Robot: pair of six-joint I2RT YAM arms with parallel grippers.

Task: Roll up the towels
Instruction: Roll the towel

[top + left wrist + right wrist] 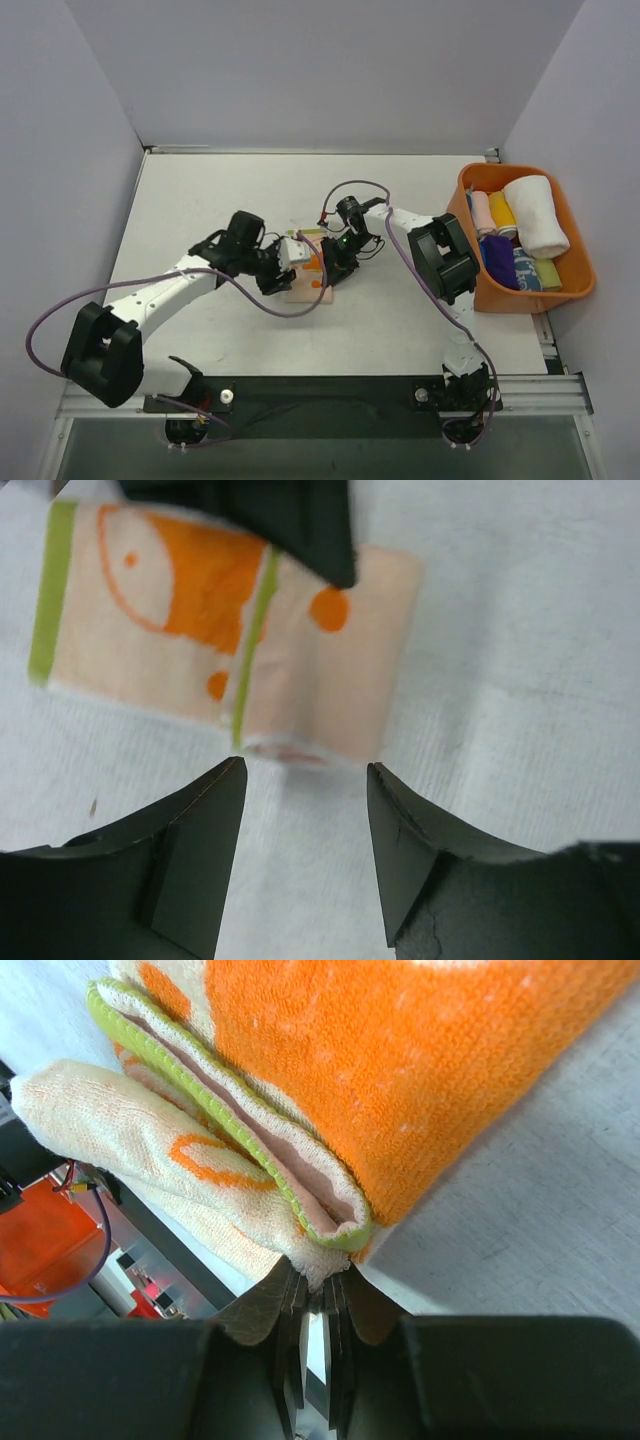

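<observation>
A cream towel with orange blotches and green stripes [308, 284] lies partly folded at the table's centre. In the right wrist view, my right gripper [320, 1278] is shut on the cream corner of this towel [420, 1070], whose layers bunch just ahead of the jaws. My left gripper [305, 780] stands open just short of the towel's near edge [200, 630], with bare surface between its fingers. In the top view, the left gripper [283, 270] and the right gripper [332, 264] flank the towel. One black finger of the right gripper [290, 520] overlaps the towel's far side.
An orange bin [578, 283] stands at the right edge and holds rolled towels: a big white one [535, 215], pink [482, 212], yellow [502, 212], purple [497, 262] and blue [527, 270]. Grey walls enclose the table on three sides.
</observation>
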